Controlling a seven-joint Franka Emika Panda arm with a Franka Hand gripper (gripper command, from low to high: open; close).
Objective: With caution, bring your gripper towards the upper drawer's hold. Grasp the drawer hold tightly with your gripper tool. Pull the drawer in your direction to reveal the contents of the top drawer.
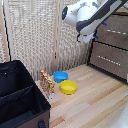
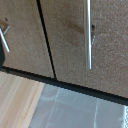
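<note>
Two dark brown drawer fronts stood stacked at the exterior view's right, arm raised in front of the upper one.

Largest was the wooden table top, then the black fabric box (image 1: pixel 17 95) at the exterior view's lower left. The top drawer (image 1: pixel 114 30) was shut flush, its drawer hold (image 1: pixel 116 32) a thin silver bar across the front; the wrist view showed the same bar (image 2: pixel 89 35) clear and untouched. The white arm (image 1: pixel 90 12) hung near the upper front. Gripper (image 1: pixel 86 37) sat just beside the drawer's edge; finger spacing could not be told. A yellow bowl (image 1: pixel 68 87), blue bowl (image 1: pixel 60 76) and small striped item (image 1: pixel 47 81) lay together on the table top.
</note>
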